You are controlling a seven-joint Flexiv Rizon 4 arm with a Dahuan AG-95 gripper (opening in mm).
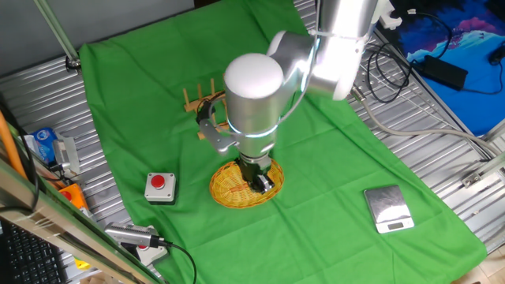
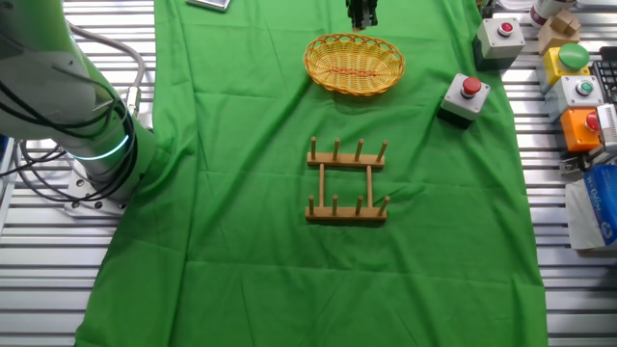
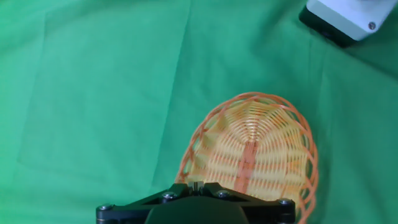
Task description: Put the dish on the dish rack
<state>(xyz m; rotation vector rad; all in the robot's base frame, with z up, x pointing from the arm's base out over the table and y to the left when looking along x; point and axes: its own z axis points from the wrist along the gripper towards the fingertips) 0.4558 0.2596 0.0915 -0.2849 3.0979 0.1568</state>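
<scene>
My jaws hang just above the near rim of the dish (image 1: 237,188), which lies flat on the green cloth (image 2: 241,193) of the desk, well apart from the dish rack (image 2: 347,182); the jaws are closed together, with nothing between them. Nothing is done yet, I judge; the grasp, the lift, the carry and the slotting between the pegs all remain.

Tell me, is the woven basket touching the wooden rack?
Apart. The other fixed view shows the dish and the dish rack separated by bare green cloth.
</scene>
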